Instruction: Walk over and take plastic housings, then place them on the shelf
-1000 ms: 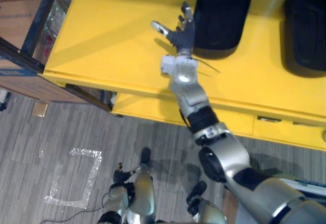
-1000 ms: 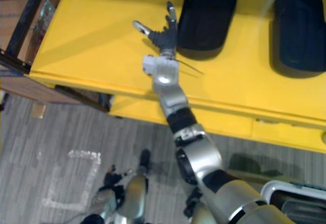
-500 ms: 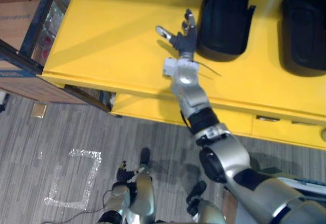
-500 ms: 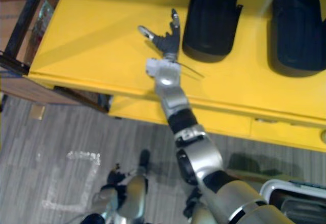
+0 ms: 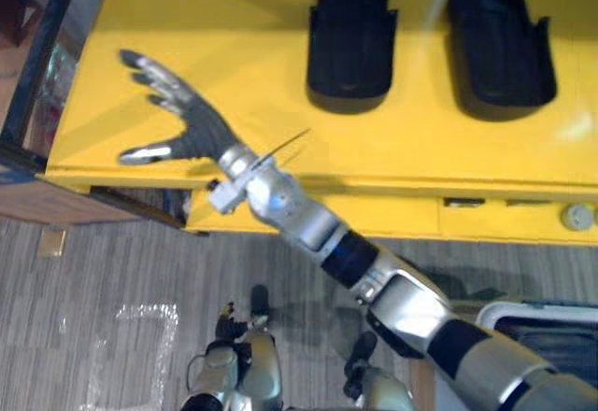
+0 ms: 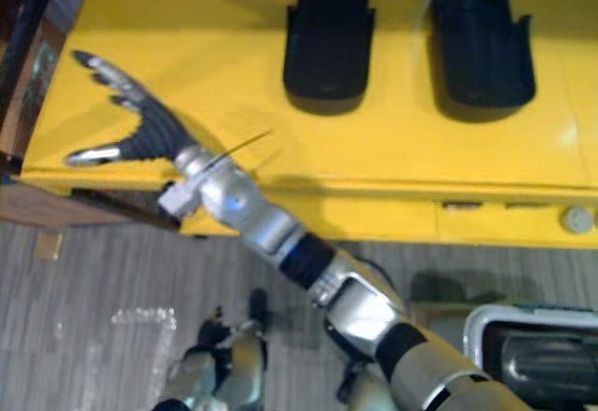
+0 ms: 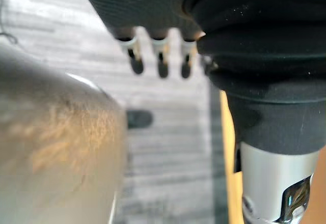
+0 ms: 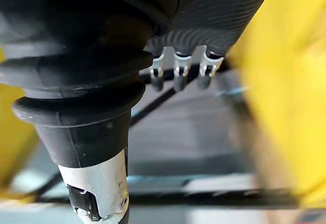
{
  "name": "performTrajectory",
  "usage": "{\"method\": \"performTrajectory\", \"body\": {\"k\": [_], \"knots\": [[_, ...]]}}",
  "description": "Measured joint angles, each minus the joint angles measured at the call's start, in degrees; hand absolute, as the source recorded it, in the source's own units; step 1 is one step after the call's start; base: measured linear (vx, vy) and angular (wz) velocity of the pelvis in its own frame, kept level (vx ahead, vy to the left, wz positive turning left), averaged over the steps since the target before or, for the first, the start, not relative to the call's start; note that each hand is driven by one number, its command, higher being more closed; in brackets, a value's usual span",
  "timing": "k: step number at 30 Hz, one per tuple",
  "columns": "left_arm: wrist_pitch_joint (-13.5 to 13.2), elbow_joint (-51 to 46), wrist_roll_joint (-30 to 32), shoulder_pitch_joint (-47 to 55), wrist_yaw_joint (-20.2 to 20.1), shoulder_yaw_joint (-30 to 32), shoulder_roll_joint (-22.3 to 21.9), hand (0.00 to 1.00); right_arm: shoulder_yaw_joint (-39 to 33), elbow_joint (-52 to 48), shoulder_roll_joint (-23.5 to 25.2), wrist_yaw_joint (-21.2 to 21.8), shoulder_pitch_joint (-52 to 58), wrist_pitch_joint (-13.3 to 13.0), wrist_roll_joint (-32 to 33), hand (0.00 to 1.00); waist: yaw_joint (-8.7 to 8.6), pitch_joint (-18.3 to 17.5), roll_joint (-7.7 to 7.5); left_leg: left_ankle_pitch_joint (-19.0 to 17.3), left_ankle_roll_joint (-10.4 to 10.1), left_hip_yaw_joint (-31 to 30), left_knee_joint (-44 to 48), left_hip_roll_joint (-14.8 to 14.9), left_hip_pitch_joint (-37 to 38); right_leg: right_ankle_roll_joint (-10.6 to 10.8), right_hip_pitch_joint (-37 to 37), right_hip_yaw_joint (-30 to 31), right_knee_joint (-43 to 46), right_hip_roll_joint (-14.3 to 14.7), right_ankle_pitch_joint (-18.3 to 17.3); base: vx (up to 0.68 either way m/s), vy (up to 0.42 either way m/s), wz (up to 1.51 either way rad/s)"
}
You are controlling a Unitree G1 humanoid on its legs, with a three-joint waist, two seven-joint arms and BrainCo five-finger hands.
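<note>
Looks down on a yellow table (image 5: 280,163) spanning the top half from 9 to 3 o'clock, with a straight front edge across the middle and a slanted end edge at 10 o'clock. Takes in grey plank floor (image 5: 112,262) below that front edge, from 8 round to 4 o'clock, open on the 8 o'clock side. Meets a dark frame (image 5: 37,65) just past the table's end edge at 9 to 10 o'clock.

Finds two black plastic housings lying well back from the front edge: first housing (image 5: 350,33) at 12 o'clock, second housing (image 5: 500,37) at 1 o'clock, apart from one another with a strip of bare yellow between. Leaves a wide bare stretch of tabletop from the first housing over to 10 o'clock, and more bare top past the second housing at 2 o'clock.

Holds the right hand (image 5: 201,135) over that bare stretch at 10 o'clock, close to both the end edge and the front edge, well apart from both housings, fingers spread straight, thumb out sideways, gripping nothing. Keeps it well above the top.

Hangs the left hand (image 7: 161,56) low over the floor at 6 o'clock, fingers relaxed, holding nothing.

Shows a taped square (image 5: 140,355) on the floor at 7 o'clock and a small grey knob (image 5: 578,216) below the front edge at 3 o'clock.
</note>
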Motion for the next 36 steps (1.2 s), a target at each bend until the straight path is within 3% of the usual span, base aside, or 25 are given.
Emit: {"method": "performTrajectory", "body": {"k": [3,6,9,12,14,18,22,23,25,28,31,36], "knots": [[-0.05,1.1,0.01,2.69,0.0,-0.04,-0.47,0.0,-1.93,-6.49,-0.27,1.49,0.96,-2.52,3.85,0.0,-2.76,-3.41,1.55,0.0,0.0,1.51,-1.17,0.16,2.2,-0.04,0.92,1.37,-0.91,0.29,0.45,-0.01,-0.004,-0.3],[-0.08,1.12,0.0,4.4,0.02,0.06,-0.56,0.0,-6.58,-9.99,-1.35,1.72,2.04,-3.79,5.75,0.0,-4.47,-4.61,2.08,0.0,0.0,3.34,-1.61,0.44,4.37,-0.12,1.61,2.98,-0.96,0.69,0.63,-0.01,-0.012,-0.28],[-0.11,1.13,-0.01,5.94,0.0,-0.02,-0.62,0.0,-14.17,-15.29,-7.27,0.38,7.4,-5.51,5.6,0.0,-6.26,-6.7,1.75,-0.01,0.0,4.59,-3.05,0.31,6.98,-0.05,2.83,3.69,-1.65,0.74,0.64,-0.03,0.004,-0.21],[-0.17,1.16,-0.01,6.46,0.1,-0.01,-0.31,0.0,-23.3,-20.86,-13.15,-2.0,18.3,-7.13,4.4,0.0,-7.31,-8.76,0.4,-0.06,0.01,6.47,-3.88,0.15,8.48,0.11,3.0,5.46,-2.62,0.83,1.11,0.01,0.007,-0.29],[-0.4,1.19,0.08,6.33,0.21,0.0,-0.48,0.0,-33.08,-28.38,-15.27,-2.95,32.26,-8.29,4.42,0.0,-7.86,-9.34,-0.29,-0.18,0.09,7.39,-3.96,0.13,9.29,0.38,3.4,6.32,-3.03,0.9,1.89,0.04,0.001,-0.17],[-1.39,1.74,3.85,6.5,0.21,-0.02,-1.34,0.0,-50.83,-32.34,-14.71,-3.48,51.93,-10.35,4.45,0.0,-11.4,-10.43,-0.26,-0.48,0.03,7.71,-4.02,-0.03,10.7,0.44,4.84,6.87,-3.73,0.91,1.93,0.04,-0.002,-0.07],[-2.83,3.39,5.76,6.48,0.0,-0.94,-2.6,0.0,-61.65,-31.09,-12.08,-4.43,65.93,-10.48,3.04,0.0,-14.03,-12.52,0.01,-1.85,-0.02,9.53,-4.02,0.1,11.8,0.6,4.16,9.15,-3.85,1.08,2.03,0.01,0.002,-0.31],[-3.3,3.42,6.42,6.44,-0.32,-2.5,-2.34,0.0,-63.81,-29.57,-10.69,-5.47,69.47,-10.4,0.25,0.0,-14.82,-13.35,0.11,-2.16,-0.06,10.55,-4.02,0.05,12.3,0.66,3.81,9.94,-3.8,1.0,2.07,0.01,0.015,-0.35],[-3.68,3.44,7.55,5.97,-0.59,-3.69,-2.32,0.0,-65.57,-27.28,-8.12,-7.07,73.68,-10.12,-2.84,0.0,-16.05,-14.06,-0.26,-2.47,-0.06,11.27,-4.02,-0.1,12.59,0.68,3.33,10.98,-3.71,0.88,2.06,-0.01,0.017,-0.32],[-4.34,5.02,10.5,4.12,-0.86,-4.52,-2.21,0.0,-65.79,-25.99,-4.14,-8.77,77.19,-9.13,-4.69,0.0,-16.59,-14.13,-1.13,-2.93,0.06,14.01,-4.02,-0.32,13.74,0.83,1.73,13.92,-2.48,0.75,2.2,-0.04,0.021,-0.44],[-4.75,7.01,12.03,3.31,-0.98,-4.46,-2.27,0.0,-64.3,-24.91,-3.98,-10.14,77.22,-9.15,-4.62,0.0,-16.57,-13.83,-1.9,-4.01,-0.3,18.66,-4.01,-0.49,16.56,0.96,0.64,18.33,-1.91,1.07,2.77,-0.03,0.029,-0.75],[-4.22,10.13,16.65,5.27,-0.99,-3.41,-2.41,0.0,-59.6,-25.73,-3.89,-10.09,77.75,-9.17,-4.59,0.0,-16.9,-13.27,-2.43,-5.94,-1.9,30.48,-3.85,0.01,21.9,0.5,-2.22,28.74,-2.69,4.15,4.87,0.01,0.016,-1.2]]}}
